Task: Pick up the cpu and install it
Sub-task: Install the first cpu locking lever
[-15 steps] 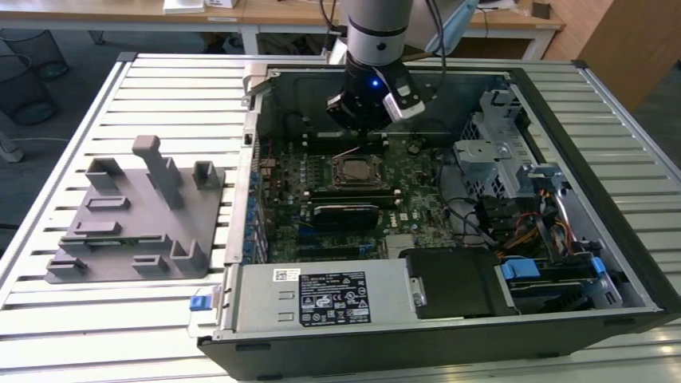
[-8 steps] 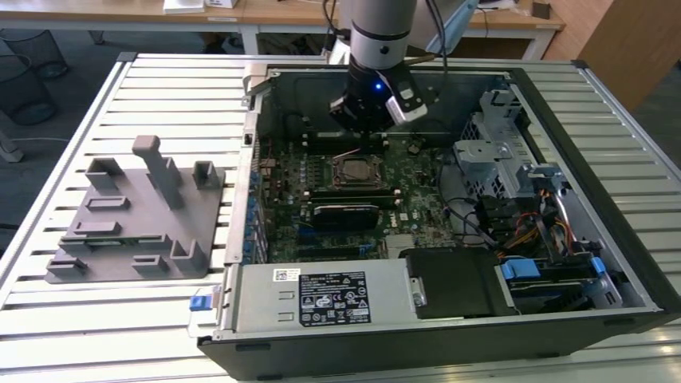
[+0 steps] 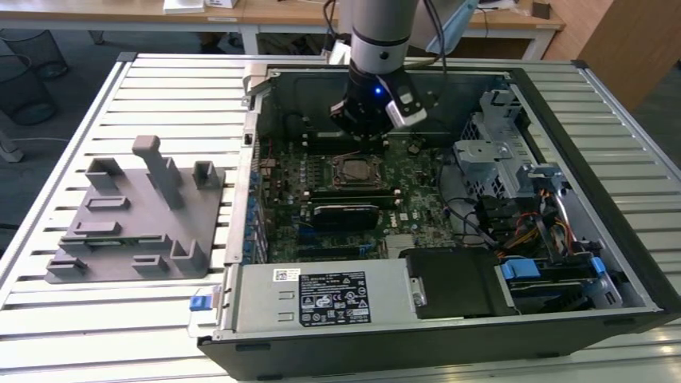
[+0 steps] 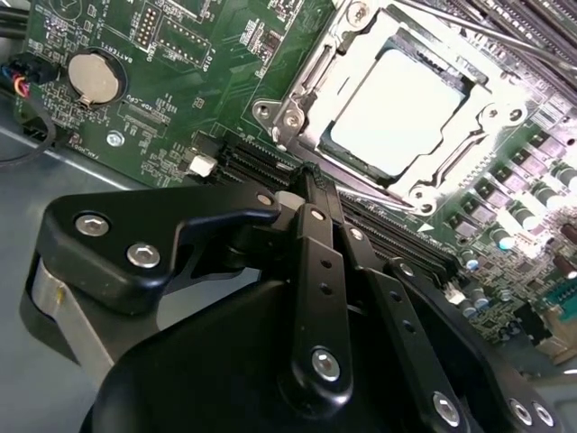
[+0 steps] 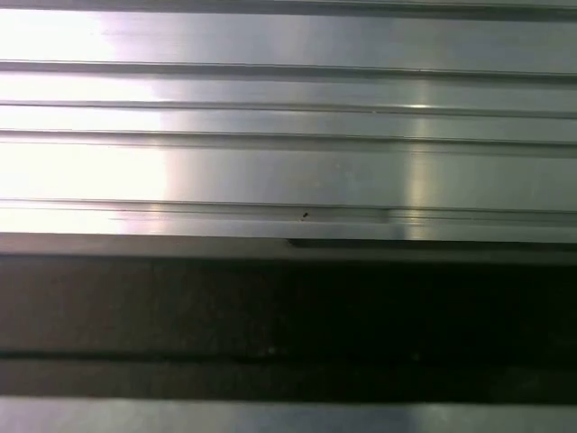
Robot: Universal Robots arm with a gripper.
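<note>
Gripper (image 4: 311, 176) has its fingers (image 4: 317, 271) pressed together with nothing between them, tips hanging just short of the socket (image 4: 397, 104) and over the black slots (image 4: 261, 162) beside it. Cpu (image 4: 397, 113) sits seated in the socket, silvery top up, metal frame around it (in the exterior view the arm (image 3: 378, 48) reaches down into the open case (image 3: 596, 159), and the socket (image 3: 352, 169) lies just below the wrist). Green board (image 4: 171, 63) with coin cell (image 4: 93, 77) lies off to one side; grey fixture (image 3: 139, 215) stands on the slatted table (image 3: 64, 159) to the exterior view's left, well apart from the case.
</note>
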